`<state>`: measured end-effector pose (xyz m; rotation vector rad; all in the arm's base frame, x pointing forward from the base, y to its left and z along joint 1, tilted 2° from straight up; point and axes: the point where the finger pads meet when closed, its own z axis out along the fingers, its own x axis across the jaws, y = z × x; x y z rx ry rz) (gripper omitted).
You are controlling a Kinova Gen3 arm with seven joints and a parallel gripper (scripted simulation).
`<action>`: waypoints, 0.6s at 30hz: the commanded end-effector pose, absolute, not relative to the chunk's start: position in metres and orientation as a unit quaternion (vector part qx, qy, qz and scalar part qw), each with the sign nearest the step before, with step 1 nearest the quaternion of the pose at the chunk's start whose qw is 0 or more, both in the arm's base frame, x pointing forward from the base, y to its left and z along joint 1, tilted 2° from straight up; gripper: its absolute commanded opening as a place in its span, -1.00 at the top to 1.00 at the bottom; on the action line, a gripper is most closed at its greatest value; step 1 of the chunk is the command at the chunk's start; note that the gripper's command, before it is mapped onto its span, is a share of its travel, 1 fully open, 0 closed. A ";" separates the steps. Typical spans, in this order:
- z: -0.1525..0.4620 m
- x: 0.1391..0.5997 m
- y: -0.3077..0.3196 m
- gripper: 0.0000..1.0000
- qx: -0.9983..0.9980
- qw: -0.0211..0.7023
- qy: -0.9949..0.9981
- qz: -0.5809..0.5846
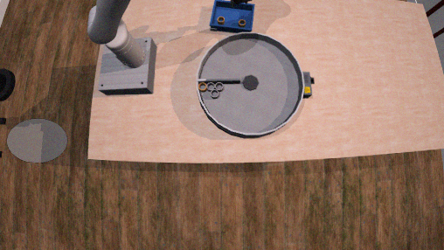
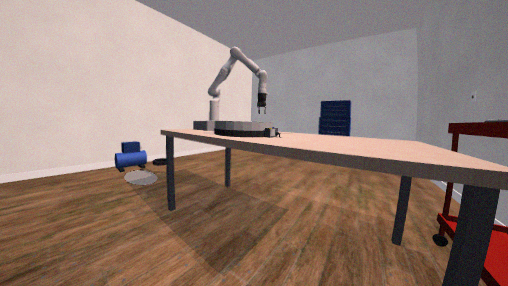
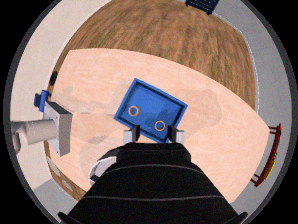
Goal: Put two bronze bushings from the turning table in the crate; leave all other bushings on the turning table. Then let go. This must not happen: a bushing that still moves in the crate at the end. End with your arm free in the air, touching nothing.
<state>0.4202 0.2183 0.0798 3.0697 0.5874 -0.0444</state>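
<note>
The blue crate point(image 1: 232, 29) point(image 3: 125, 100) stands on the table behind the turning table. One bronze bushing point(image 1: 221, 19) point(image 3: 133, 111) lies in its left part. Another bronze bushing point(image 1: 242, 23) point(image 3: 159, 125) lies in its right part. The grey round turning table point(image 1: 262, 107) bears a third bronze bushing point(image 1: 203, 84) at its left rim. Several grey bushings point(image 1: 215, 93) lie close beside that one. My gripper point(image 2: 262, 112) point(image 3: 153, 130) is open and empty, above the crate. In the top view its fingertips are hard to make out.
A dark bar point(image 1: 225, 81) runs from the turning table's left rim toward its hub point(image 1: 250, 82), just behind the bushings there. A small box with a yellow patch point(image 1: 308, 89) sits at the turning table's right side. The arm's base point(image 1: 127, 80) point(image 3: 62, 131) stands at the left.
</note>
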 end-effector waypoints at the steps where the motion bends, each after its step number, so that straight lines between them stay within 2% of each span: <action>1: 0.081 0.421 0.219 -1.00 0.982 0.008 0.188 -0.013; 6: 0.084 0.416 0.221 -1.00 0.951 0.006 0.309 -0.014; 18: 0.084 0.416 0.221 -1.00 0.951 0.006 0.309 -0.014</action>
